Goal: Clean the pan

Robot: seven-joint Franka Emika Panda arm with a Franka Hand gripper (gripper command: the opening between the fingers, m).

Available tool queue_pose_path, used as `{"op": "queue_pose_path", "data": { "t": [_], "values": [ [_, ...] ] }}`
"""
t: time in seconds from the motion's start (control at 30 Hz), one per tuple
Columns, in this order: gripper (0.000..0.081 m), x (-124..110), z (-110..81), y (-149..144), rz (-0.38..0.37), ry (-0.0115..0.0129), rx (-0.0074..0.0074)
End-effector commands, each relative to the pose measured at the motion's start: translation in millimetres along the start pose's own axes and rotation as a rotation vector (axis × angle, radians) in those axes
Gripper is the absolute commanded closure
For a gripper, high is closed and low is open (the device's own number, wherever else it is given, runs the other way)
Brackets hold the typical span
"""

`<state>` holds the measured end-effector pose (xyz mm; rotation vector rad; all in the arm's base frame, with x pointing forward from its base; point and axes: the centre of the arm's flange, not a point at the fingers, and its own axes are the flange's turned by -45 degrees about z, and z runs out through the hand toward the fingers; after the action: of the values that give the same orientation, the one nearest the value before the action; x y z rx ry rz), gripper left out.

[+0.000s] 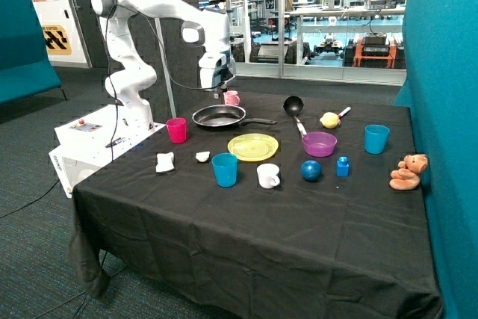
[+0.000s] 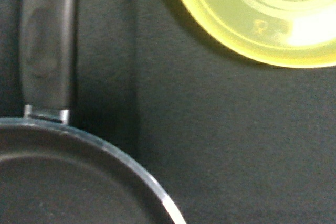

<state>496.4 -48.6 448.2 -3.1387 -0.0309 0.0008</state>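
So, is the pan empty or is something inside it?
Empty, as far as visible: the pan sits upright, its dark inside bare in both views; the claw hangs above it.

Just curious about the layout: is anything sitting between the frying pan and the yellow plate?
No. In the wrist view only bare black tablecloth separates the pan from the yellow plate; the outside view agrees.

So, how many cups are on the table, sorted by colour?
Blue cups: 2, one near the yellow plate, in front of it, and one by the purple bowl
Pink cups: 2, one beside the pan, one behind it
White cups: 1
Total: 5
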Motion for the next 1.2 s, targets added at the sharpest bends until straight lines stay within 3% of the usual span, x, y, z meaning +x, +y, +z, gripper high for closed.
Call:
{"op": "queue_pose_path", "data": {
  "t": [0.0, 0.27, 0.33, 1.17],
  "values": [
    [0.0331, -5.4, 0.1, 27.4, 0.089, 0.0006, -0.0027],
    [0.0044, -17.4, 9.7, 42.3, 0.167, 0.0007, -0.0027],
    [0.0011, -20.2, 11.7, 45.7, 0.193, 0.0007, -0.0026],
    [0.0000, -40.0, 23.7, 87.6, 0.398, 0.0010, -0.0026]
  ]
}}
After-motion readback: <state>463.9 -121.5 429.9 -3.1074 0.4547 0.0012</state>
